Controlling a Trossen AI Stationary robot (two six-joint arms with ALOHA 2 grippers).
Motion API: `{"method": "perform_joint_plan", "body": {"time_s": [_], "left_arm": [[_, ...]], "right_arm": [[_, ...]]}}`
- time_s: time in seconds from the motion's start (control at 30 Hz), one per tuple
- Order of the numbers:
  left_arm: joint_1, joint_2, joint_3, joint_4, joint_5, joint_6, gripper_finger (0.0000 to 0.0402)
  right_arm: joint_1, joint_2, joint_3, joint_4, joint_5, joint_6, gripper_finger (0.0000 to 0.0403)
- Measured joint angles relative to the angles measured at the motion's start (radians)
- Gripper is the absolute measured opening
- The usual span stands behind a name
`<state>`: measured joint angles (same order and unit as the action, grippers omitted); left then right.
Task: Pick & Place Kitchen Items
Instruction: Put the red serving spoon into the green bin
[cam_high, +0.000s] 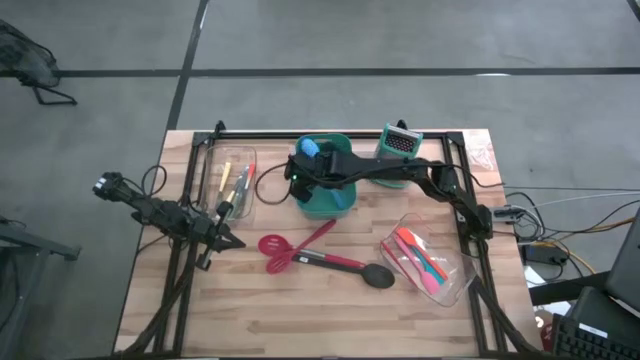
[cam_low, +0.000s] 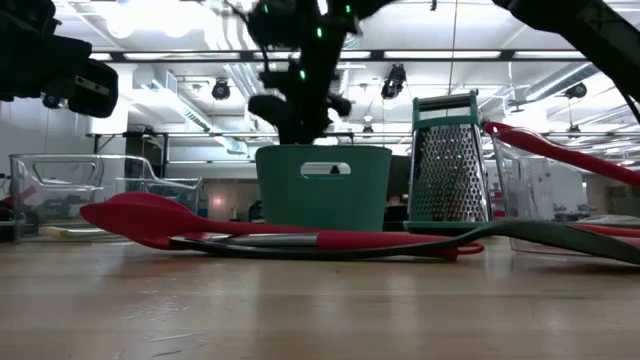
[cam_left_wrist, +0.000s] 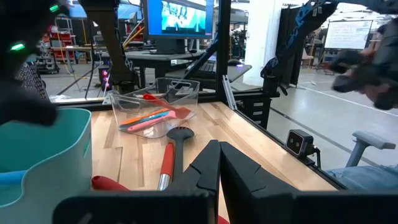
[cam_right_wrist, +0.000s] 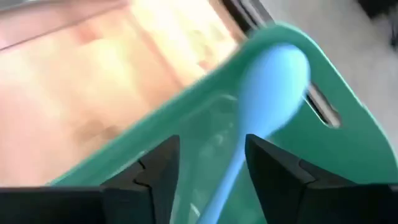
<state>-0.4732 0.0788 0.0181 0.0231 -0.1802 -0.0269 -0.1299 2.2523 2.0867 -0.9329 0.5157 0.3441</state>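
A: Where's the right gripper (cam_right_wrist: 208, 165)?

B: Over the teal bin (cam_high: 328, 195) at the back-centre of the table (cam_high: 300, 310). Jaws parted, w/ the blue spoon (cam_right_wrist: 264, 93) running down between the fingers, handle in the gap, bowl out past the tips by the bin's slotted wall. Handle looks clear of both pads, so released, not gripped.

A: So the spoon's in the bin?

B: Yes. Wrist view shows it inside the rim, leaning, bowl up near the handle slot. In the high view the blue bowl (cam_high: 309, 149) shows at the bin's back-left corner, beside the arm.

A: Left gripper (cam_left_wrist: 219, 163)?

B: Clenched, nothing in it. It hangs over the table's left side, near the clear tray (cam_high: 227, 182) w/ the yellow tools (cam_high: 226, 180).

A: Other items?

B: Red spatula (cam_high: 275, 245) & black-headed spoon (cam_high: 376, 274) lie on the bare wood front of the bin, handles crossing. A 2nd clear tray (cam_high: 455, 278) on the right holds red, pink & blue utensils (cam_high: 420, 258). Grater (cam_high: 398, 143) stands upright just right of the bin, apart from it.

A: Low view?

B: Spatula (cam_low: 150, 215) lies flat in front, bin (cam_low: 322, 187) behind it, grater (cam_low: 447, 160) to the bin's right.
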Motion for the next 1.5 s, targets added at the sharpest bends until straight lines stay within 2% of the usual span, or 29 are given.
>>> {"method": "perform_joint_plan", "body": {"time_s": [0.07,0.3,0.67,0.8,0.97,1.27,1.5], "left_arm": [[0.000,0.000,0.000,0.000,0.000,0.000,0.0012],[0.000,0.000,0.000,0.000,0.000,0.000,0.0012],[0.000,0.001,0.000,0.001,0.000,0.000,0.0012],[0.000,0.002,0.000,0.001,0.000,0.000,0.0012],[0.000,0.002,0.000,0.001,0.000,0.000,0.0012],[0.000,0.003,0.000,0.001,0.000,0.000,0.0012],[0.000,0.003,0.000,0.002,0.000,0.000,0.0012]], "right_arm": [[0.041,-0.002,0.017,-0.006,-0.011,-0.062,0.0186],[0.217,0.004,0.014,0.033,-0.214,-0.294,0.0198],[0.430,0.093,-0.015,0.225,-0.201,-0.406,0.0176],[0.457,0.141,-0.016,0.284,-0.189,-0.453,0.0170],[0.459,0.176,-0.015,0.308,-0.126,-0.478,0.0172],[0.455,0.219,-0.019,0.354,-0.106,-0.492,0.0185],[0.453,0.219,-0.029,0.388,-0.094,-0.504,0.0154]]}}
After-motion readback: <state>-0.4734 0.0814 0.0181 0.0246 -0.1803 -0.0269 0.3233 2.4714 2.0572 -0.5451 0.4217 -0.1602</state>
